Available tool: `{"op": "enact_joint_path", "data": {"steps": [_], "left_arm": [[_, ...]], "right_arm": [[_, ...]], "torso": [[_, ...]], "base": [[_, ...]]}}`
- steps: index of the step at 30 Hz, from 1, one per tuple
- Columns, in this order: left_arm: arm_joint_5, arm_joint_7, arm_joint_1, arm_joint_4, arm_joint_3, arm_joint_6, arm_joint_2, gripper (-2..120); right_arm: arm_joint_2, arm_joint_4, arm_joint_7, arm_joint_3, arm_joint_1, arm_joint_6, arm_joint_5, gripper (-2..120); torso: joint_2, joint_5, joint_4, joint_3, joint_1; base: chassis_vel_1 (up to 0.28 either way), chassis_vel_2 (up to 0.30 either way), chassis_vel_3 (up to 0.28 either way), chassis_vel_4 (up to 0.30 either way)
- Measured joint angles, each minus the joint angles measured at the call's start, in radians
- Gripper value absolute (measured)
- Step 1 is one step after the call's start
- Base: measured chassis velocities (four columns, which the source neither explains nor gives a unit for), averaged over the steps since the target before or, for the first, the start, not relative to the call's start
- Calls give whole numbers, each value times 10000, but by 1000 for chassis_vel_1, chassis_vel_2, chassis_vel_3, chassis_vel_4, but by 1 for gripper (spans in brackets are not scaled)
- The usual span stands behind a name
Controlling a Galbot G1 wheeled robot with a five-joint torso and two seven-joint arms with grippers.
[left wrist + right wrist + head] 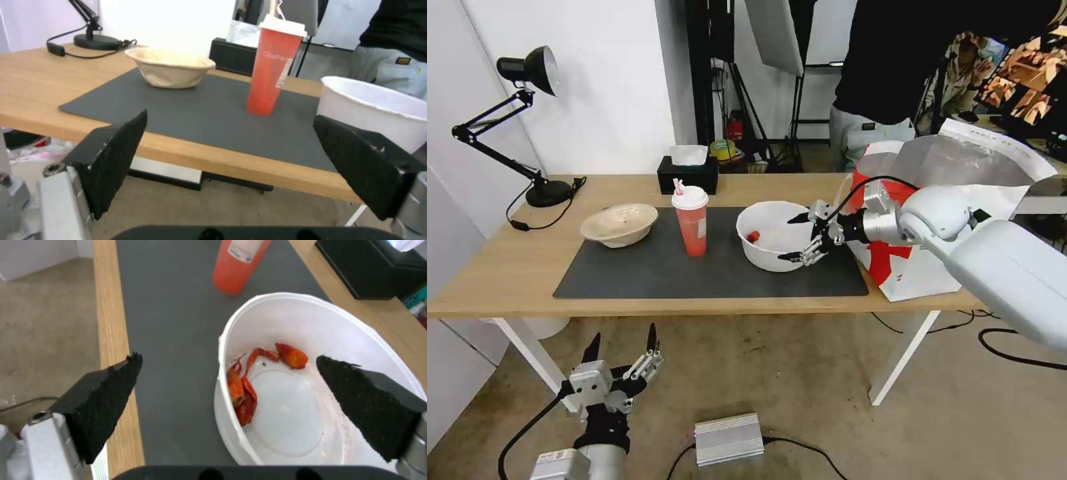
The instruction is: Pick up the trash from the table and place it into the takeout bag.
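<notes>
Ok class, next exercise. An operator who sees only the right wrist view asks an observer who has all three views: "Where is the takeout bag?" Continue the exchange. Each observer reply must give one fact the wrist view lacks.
Observer: The takeout bag stands at the right end of the table, just right of the white bowl, with its foil-lined mouth open.
Operator: Any trash besides that bowl and the cup?
Observer: Yes, a beige bowl sits on the left end of the mat, beyond the red cup.
Operator: Where is the left pincer?
Observer: The left pincer is open, held low in front of the table, below its edge.
</notes>
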Motion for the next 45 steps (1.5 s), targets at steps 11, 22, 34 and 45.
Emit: {"op": "enact_joint_path", "data": {"steps": [11, 22, 34, 45], "left_arm": [[-2, -5, 11, -8, -42, -13, -1, 100], [-12, -14, 47, -40, -59, -17, -1, 100], [-25, -18, -46, 31, -33, -22, -1, 100], [-85, 5, -172, 133, 9, -10, -2, 100]], "right_arm": [[65, -83, -81, -362, 26, 167, -282, 100], [267, -240, -132, -561, 11, 201, -569, 100], [569, -700, -170, -765, 111, 321, -868, 100], [790, -1009, -148, -826, 110, 381, -1007, 97]], "torso": [[0, 0, 0, 0, 0], [0, 0, 0, 0, 0], [0, 0, 0, 0, 0], [0, 0, 0, 0, 0]], "base": [[0, 0, 0, 0], [0, 0, 0, 0], [0, 0, 0, 0], [0, 0, 0, 0]]}}
